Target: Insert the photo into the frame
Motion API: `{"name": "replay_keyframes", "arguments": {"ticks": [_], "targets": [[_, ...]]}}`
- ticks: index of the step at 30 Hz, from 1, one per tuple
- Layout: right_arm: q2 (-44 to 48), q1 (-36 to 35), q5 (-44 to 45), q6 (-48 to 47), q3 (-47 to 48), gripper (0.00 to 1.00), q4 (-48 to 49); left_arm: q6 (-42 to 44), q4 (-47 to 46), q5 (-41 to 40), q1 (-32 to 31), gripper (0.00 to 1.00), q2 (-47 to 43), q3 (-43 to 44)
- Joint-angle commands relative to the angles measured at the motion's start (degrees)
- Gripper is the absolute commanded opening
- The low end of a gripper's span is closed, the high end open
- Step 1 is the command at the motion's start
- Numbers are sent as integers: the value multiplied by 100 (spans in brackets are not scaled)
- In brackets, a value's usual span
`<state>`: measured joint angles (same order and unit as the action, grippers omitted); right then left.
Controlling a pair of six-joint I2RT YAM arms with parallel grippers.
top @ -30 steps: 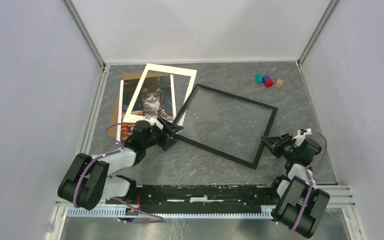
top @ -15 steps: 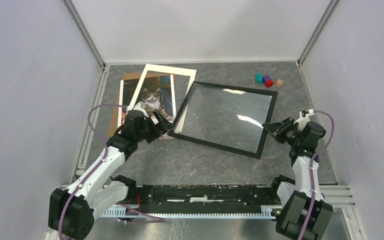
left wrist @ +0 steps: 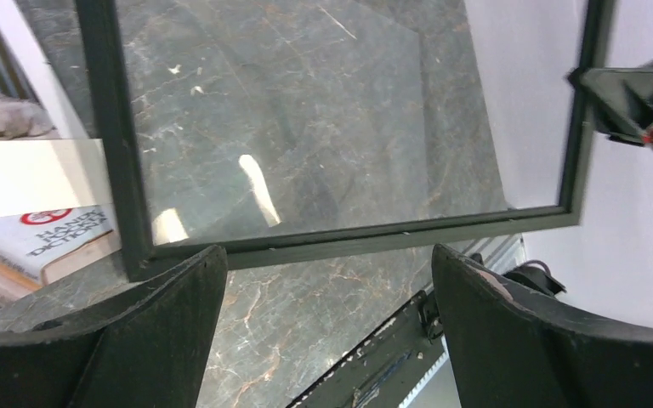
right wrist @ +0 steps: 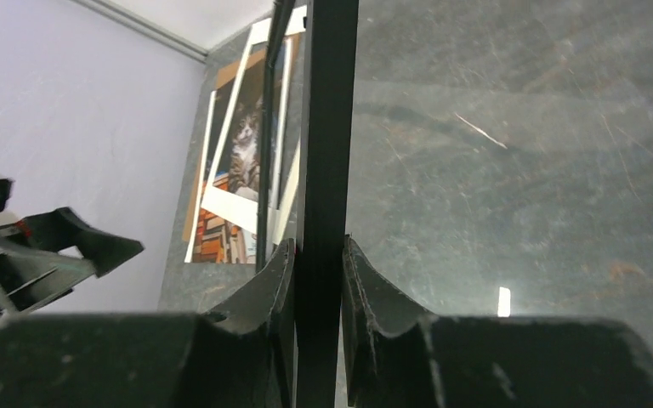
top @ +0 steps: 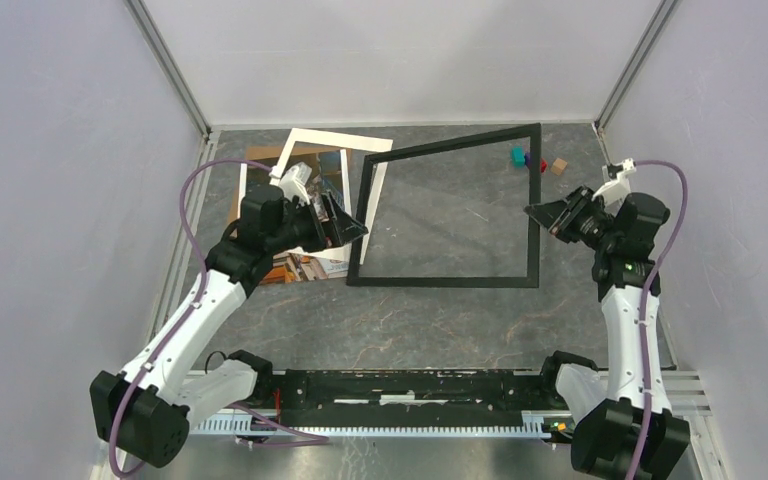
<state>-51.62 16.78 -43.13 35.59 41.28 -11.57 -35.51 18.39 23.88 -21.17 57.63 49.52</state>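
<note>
In the top view, the left gripper (top: 346,220) and the white mat (top: 340,138) cover most of the photo (top: 295,268). Only its upper part and lower strip show at centre left, and the cat is hidden. At upper right, the frame (top: 440,281) crosses the coloured blocks (top: 517,155) and hides part of them. In the left wrist view, the frame runs off the top edge and the right gripper (left wrist: 597,85) is cut by the right edge.

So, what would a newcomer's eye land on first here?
The black frame hangs tilted at centre, its right edge pinched in the right gripper. The left gripper gapes open at its left edge. Behind that, the cat photo lies under a white mat at back left.
</note>
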Motion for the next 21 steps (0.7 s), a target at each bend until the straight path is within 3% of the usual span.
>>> {"name": "replay_keyframes", "arguments": {"ticks": [1,3,5,8,13,17,21], "targets": [[30,-209,-415,-138,571,0,720,282,408,-493,14,97,192,418],[-83,-225,-673,360,407,0,1105,338,180,230,0,96,427,574],[-228,-269,-849,694,213,0,1462,398,-327,854,-345,87,569,649],[-440,-315,-855,609,170,0,1404,1194,-89,171,-1539,91,677,1106],[-684,-336,-784,787,-31,0,1637,1523,-396,113,-2801,97,1321,1507],[-959,-436,-831,821,-128,0,1738,2593,-100,-1311,-3889,98,1922,1885],[-1258,-482,-732,600,-157,0,1681,2489,557,-2046,-4015,97,2590,2476]]}}
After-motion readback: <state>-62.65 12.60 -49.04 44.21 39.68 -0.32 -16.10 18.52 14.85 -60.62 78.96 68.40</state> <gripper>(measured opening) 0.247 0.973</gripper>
